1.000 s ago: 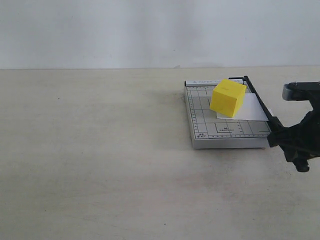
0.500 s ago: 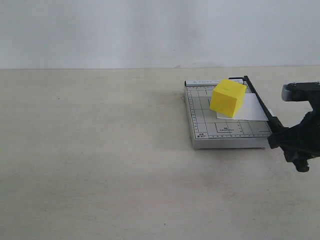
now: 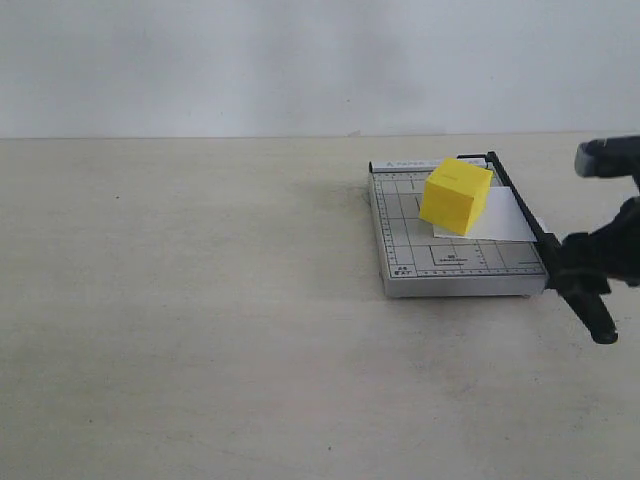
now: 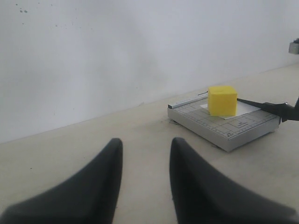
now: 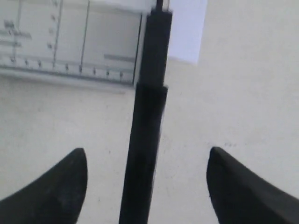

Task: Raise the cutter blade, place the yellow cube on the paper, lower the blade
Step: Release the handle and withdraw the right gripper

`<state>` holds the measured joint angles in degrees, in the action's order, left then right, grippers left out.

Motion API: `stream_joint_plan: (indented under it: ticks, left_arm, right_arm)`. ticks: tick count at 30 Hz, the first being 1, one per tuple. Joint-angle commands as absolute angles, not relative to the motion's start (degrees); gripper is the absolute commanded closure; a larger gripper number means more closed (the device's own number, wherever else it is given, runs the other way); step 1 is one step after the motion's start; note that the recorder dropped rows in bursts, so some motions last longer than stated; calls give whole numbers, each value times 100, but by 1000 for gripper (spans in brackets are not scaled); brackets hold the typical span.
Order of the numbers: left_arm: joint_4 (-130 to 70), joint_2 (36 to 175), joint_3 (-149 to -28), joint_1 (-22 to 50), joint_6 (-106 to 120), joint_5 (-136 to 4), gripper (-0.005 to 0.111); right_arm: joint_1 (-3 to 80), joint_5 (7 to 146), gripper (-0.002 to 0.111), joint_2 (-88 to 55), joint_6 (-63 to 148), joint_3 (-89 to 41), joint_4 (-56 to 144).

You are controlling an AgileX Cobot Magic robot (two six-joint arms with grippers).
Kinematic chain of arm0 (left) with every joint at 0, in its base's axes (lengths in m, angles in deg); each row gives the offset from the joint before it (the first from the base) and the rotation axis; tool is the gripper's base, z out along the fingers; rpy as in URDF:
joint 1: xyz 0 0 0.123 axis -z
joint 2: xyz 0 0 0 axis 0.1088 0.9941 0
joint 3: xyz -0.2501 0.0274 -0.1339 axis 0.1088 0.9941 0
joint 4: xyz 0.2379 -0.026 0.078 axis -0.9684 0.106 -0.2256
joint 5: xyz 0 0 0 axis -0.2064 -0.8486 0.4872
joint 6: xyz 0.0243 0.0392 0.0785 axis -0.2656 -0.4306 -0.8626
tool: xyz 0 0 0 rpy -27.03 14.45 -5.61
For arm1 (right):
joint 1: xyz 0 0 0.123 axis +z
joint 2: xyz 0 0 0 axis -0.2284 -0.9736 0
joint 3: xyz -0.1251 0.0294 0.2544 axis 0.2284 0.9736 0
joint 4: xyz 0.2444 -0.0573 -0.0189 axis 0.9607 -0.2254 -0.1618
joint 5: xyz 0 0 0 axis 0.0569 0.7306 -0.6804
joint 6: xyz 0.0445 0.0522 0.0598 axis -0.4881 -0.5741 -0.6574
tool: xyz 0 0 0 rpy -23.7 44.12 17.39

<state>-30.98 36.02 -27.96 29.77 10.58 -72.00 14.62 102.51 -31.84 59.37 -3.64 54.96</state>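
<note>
Letting go, the right gripper (image 5: 147, 155) had drawn back, spread wide astride the cutter blade (image 3: 519, 201) at the board (image 3: 400, 240) edge; the left gripper (image 4: 145, 148) hung spread, well clear.

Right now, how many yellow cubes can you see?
1. The yellow cube sits on the white paper on the grey trimmer board, just left of the cutter blade in the exterior view. No other cube shows in any view.

table (image 3: 200, 330): beige, matte | on it: grey trimmer board (image 3: 400, 232)
</note>
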Motion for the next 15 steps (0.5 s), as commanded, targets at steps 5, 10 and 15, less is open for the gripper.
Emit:
stream_joint_plan:
  ticks: [5, 10, 15]
  left_arm:
    - [-3108, 3580, -2776, 2972, 1024, -7211, 73]
    - [-3108, 3580, -2776, 2972, 1024, -7211, 73]
    - [-3108, 3580, -2776, 2972, 1024, -7211, 73]
  right_arm:
    - [1438, 9707, 85, -1325, 6660, -313, 6015]
    - [1438, 9079, 108, 152, 7376, 396, 7097]
    - [1438, 8833, 108, 1707, 7416, 1177, 7159]
